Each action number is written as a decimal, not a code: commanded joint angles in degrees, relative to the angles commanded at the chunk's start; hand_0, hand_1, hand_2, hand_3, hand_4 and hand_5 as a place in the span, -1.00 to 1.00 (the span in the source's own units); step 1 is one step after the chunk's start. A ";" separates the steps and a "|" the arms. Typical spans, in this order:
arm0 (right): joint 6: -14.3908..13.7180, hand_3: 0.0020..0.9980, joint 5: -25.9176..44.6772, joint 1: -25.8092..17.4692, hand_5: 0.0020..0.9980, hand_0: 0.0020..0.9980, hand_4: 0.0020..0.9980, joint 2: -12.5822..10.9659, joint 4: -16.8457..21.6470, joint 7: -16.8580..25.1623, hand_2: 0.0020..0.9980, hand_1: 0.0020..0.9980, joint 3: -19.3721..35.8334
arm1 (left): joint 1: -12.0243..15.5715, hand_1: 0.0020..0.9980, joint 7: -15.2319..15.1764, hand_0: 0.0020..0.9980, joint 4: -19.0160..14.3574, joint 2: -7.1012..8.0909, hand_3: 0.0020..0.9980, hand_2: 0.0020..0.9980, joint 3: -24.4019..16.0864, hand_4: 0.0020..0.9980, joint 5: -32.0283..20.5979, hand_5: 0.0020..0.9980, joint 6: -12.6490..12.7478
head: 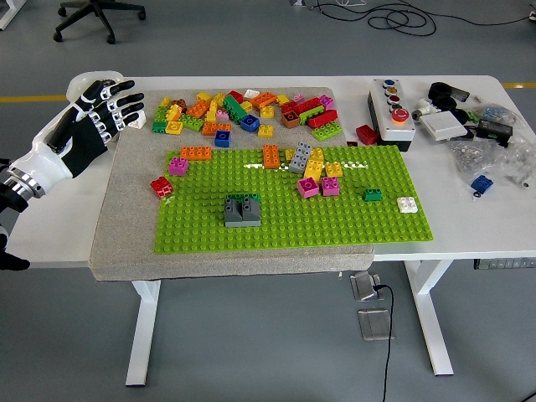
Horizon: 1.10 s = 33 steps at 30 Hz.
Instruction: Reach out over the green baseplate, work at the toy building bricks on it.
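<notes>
The green baseplate (293, 205) lies on a grey mat and carries a grey brick block (242, 210), orange bricks (271, 156), a grey and yellow stack (306, 162), magenta bricks (318, 186), a small green brick (373, 194) and a white one (407, 203). Several loose bricks (243, 110) are heaped on the mat behind the plate. My left hand (105, 102) hovers over the table's far left corner, well left of the plate, with its fingers spread and nothing in it. The right arm does not show.
A red brick (162, 187) and a magenta brick (178, 166) sit by the plate's left edge. A white bowl (80, 84) lies behind my left hand. A button box (390, 110), cables and a blue brick (481, 183) occupy the table's right side.
</notes>
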 joint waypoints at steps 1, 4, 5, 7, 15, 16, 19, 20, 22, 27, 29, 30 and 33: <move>0.00 0.22 0.01 0.00 0.04 0.48 0.62 0.00 0.00 0.00 0.36 0.29 0.00 | 0.01 0.73 0.01 0.88 0.00 0.01 0.62 0.56 0.01 0.93 -0.02 0.50 0.02; -0.02 0.22 0.18 0.03 0.04 0.48 0.62 0.04 0.00 -0.07 0.36 0.29 -0.17 | 0.03 0.73 0.49 0.88 -0.19 0.10 0.62 0.56 0.01 0.93 -0.69 0.50 1.49; -0.02 0.22 0.21 0.05 0.04 0.48 0.62 0.04 0.00 -0.07 0.36 0.29 -0.18 | 0.02 0.66 0.52 0.81 -0.20 0.08 0.46 0.51 0.00 0.81 -0.73 0.48 1.76; -0.04 0.22 0.26 0.14 0.04 0.48 0.62 0.06 0.00 -0.05 0.36 0.29 -0.19 | 0.00 0.66 0.52 0.81 -0.35 0.10 0.46 0.51 -0.04 0.81 -0.64 0.48 2.70; 0.02 0.22 0.06 0.11 0.04 0.48 0.62 0.10 0.00 -0.07 0.36 0.29 -0.04 | -0.04 0.65 0.37 0.79 -0.68 0.28 0.47 0.50 -0.26 0.81 0.54 0.47 3.48; 0.02 0.22 0.04 0.11 0.04 0.48 0.62 0.09 0.00 -0.06 0.36 0.29 -0.03 | -0.01 0.65 0.36 0.79 -0.69 0.28 0.47 0.50 -0.29 0.81 0.62 0.47 3.50; 0.04 0.22 -0.12 0.08 0.04 0.48 0.62 -0.06 0.00 0.01 0.36 0.29 0.02 | 0.15 0.64 0.23 0.78 -0.59 0.15 0.47 0.50 -0.66 0.83 1.24 0.48 3.68; 0.04 0.22 -0.14 0.06 0.04 0.48 0.62 -0.08 0.00 0.02 0.36 0.29 0.03 | 0.16 0.64 0.21 0.78 -0.57 0.13 0.47 0.50 -0.69 0.83 1.30 0.48 3.71; 0.09 0.22 -0.29 -0.09 0.04 0.48 0.62 -0.13 0.00 0.00 0.36 0.29 0.13 | 0.07 0.64 0.10 0.78 -0.52 0.12 0.47 0.50 -0.66 0.83 1.69 0.48 3.81; 0.23 0.21 -0.57 -0.45 0.04 0.48 0.62 -0.17 0.00 0.02 0.36 0.29 0.20 | 0.07 0.65 -0.09 0.79 -0.75 0.24 0.47 0.50 -0.69 0.83 2.30 0.47 3.99; 0.24 0.21 -0.62 -0.41 0.04 0.48 0.62 -0.19 0.00 0.04 0.36 0.29 0.13 | 0.23 0.65 -0.11 0.79 -0.81 0.26 0.46 0.51 -0.79 0.77 2.42 0.44 4.11; 0.24 0.21 -0.65 -0.39 0.04 0.48 0.62 -0.19 0.00 0.04 0.36 0.29 0.11 | 0.28 0.65 -0.12 0.79 -0.84 0.26 0.46 0.51 -0.83 0.77 2.42 0.44 4.14; 0.28 0.21 -0.75 -0.40 0.04 0.48 0.62 -0.20 0.00 0.03 0.36 0.29 -0.02 | 0.50 0.65 -0.09 0.79 -1.11 0.17 0.46 0.51 -1.19 0.77 2.94 0.44 4.29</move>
